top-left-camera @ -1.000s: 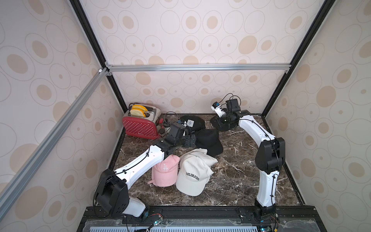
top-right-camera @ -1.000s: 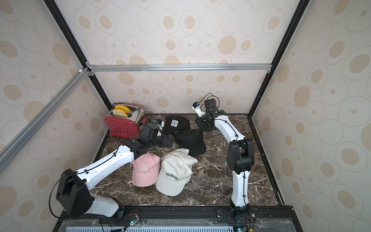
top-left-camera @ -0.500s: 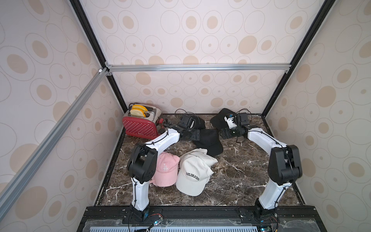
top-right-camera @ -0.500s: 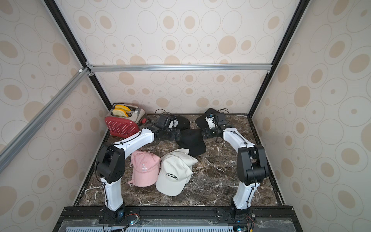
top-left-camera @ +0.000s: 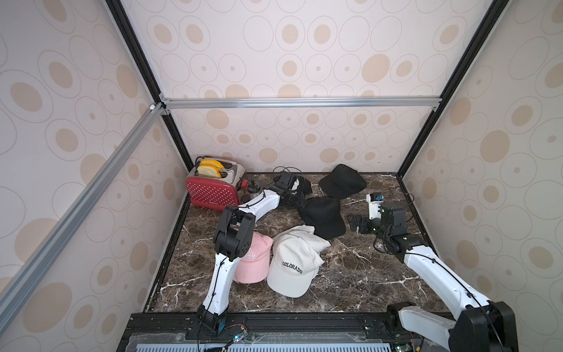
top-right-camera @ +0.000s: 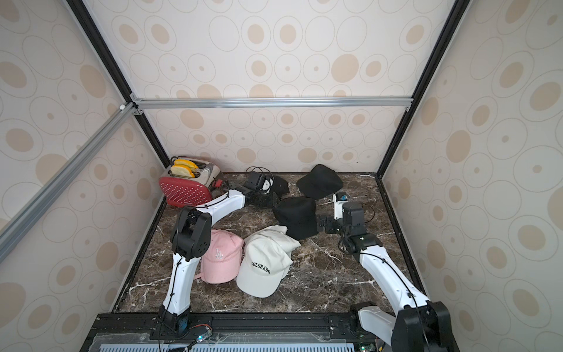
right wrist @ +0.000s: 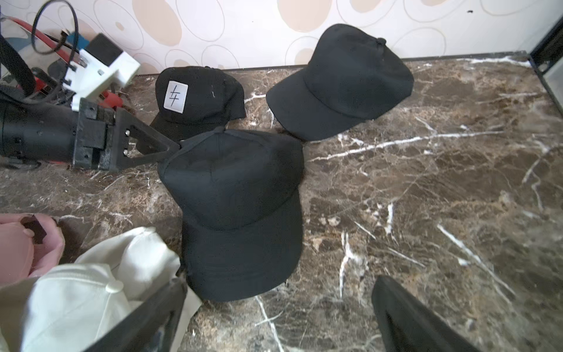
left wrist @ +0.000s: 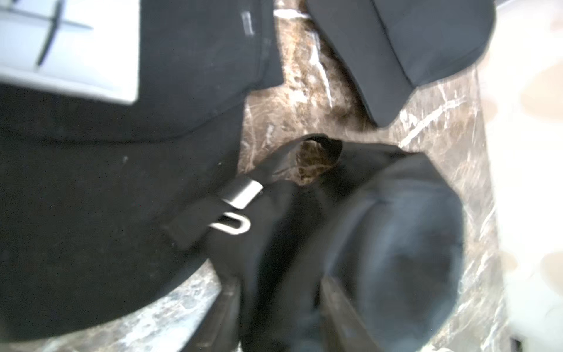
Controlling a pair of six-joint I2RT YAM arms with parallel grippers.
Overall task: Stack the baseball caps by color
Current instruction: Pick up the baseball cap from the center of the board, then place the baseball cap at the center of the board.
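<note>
So, the off-white COLORADO caps [top-left-camera: 292, 268] seem already piled beside the pink cap at the near side, while three black caps [top-left-camera: 342, 181] lie unstacked farther back, with the left gripper [top-left-camera: 297, 201] pinching the middle black cap [top-left-camera: 323, 216] at its rear and the right gripper [top-left-camera: 355, 225] open and empty just right of it.

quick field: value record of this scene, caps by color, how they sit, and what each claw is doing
black: three, unstacked: patched black cap, back black cap, middle black cap
off-white caps: piled, COLORADO one on top
pink cap: beside that pile
left claw: at middle black cap's rear, grip unclear
right claw: open, empty
toaster: back corner
</note>
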